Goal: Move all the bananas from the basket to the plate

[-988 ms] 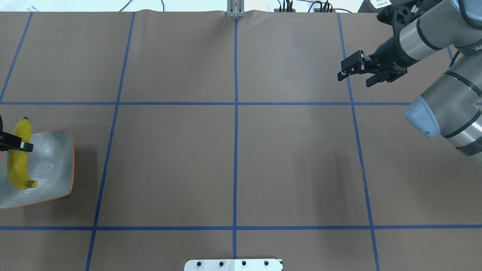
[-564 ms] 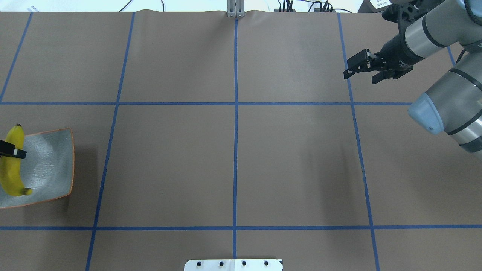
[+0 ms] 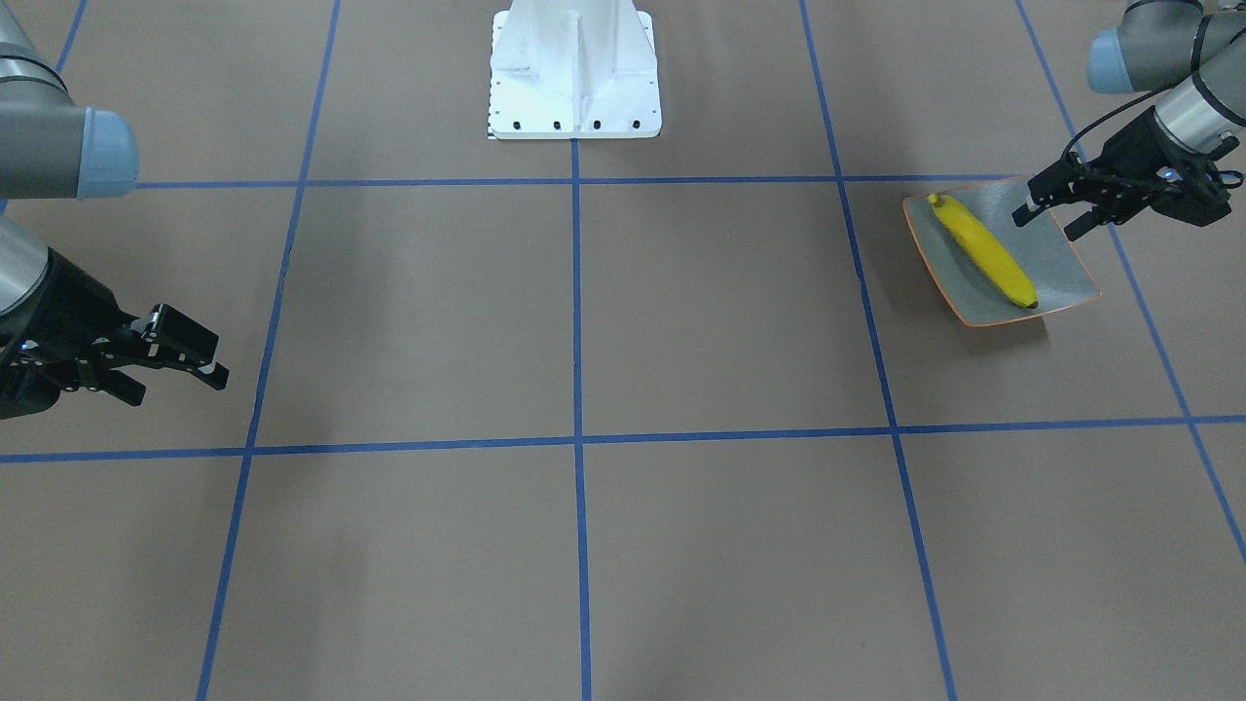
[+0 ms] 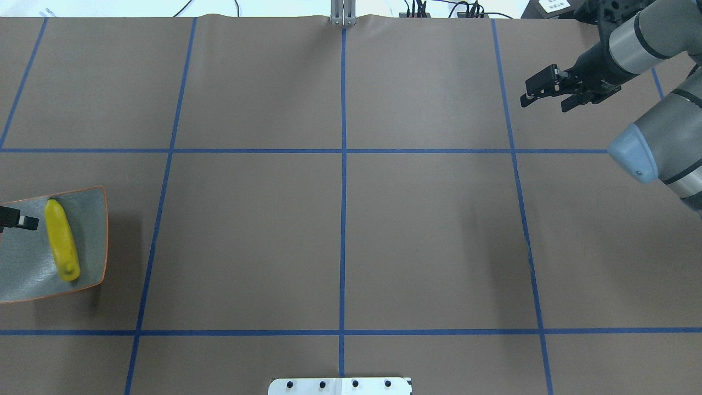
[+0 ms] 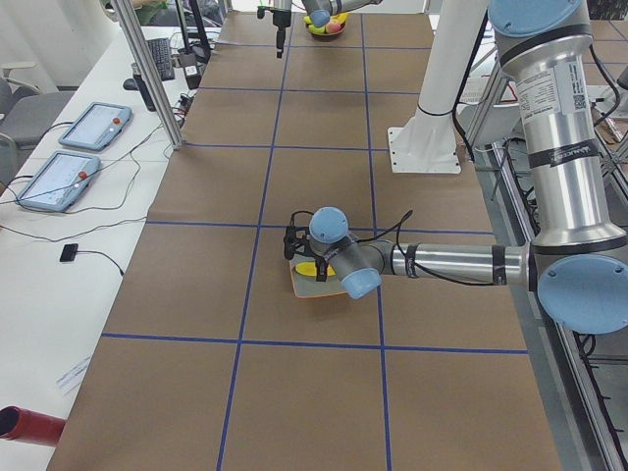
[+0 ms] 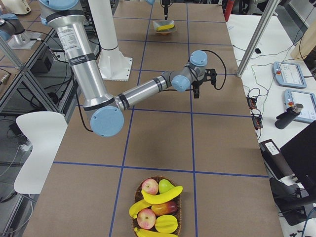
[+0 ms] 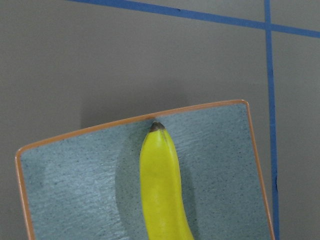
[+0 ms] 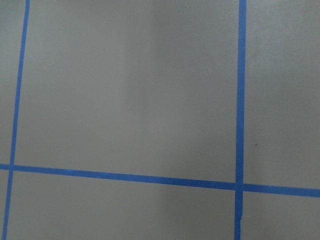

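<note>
One yellow banana [image 4: 61, 240] lies free on the grey-green plate [image 4: 90, 216] at the table's left edge; the left wrist view shows that banana [image 7: 162, 185] lengthwise on the plate [image 7: 75, 190]. My left gripper [image 3: 1049, 222] hovers open and empty beside the banana [image 3: 983, 251], over the plate's [image 3: 1061, 268] outer side. Only one of its fingers [image 4: 22, 221] shows in the overhead view. My right gripper [image 4: 545, 103] hangs open and empty above bare table at the far right. The basket [image 6: 153, 178] with more bananas [image 6: 158, 196] sits at the table's right end.
The basket also holds red apples [image 6: 149, 186] and a green one [image 6: 167, 185]. The robot's white base [image 3: 574, 68] stands mid-table on its side. Blue tape lines grid the brown table cover. The right wrist view shows only bare cover and tape.
The left gripper held the banana above the plate; it has opened and the banana now lies on the plate. The right gripper has drifted right and toward the far edge.
</note>
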